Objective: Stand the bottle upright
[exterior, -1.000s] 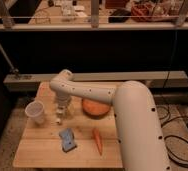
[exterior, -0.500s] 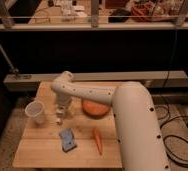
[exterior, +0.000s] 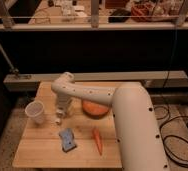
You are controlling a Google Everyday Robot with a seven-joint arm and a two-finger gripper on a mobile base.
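Observation:
My gripper (exterior: 61, 111) hangs straight down from the white arm over the left part of the wooden table (exterior: 42, 155), just right of the cup. A small whitish bottle (exterior: 59, 119) shows at the gripper's lower end, close to the table top. It is largely covered by the gripper, and I cannot tell whether it is upright or tilted, or whether it is held.
A translucent plastic cup (exterior: 35, 111) stands at the left. A blue packet (exterior: 67, 139) and an orange carrot (exterior: 97, 140) lie toward the front. A round orange object (exterior: 94, 108) sits behind the arm. My white arm (exterior: 132, 125) covers the table's right side.
The gripper has sunk slightly toward the table. The cup, packet and carrot have not moved.

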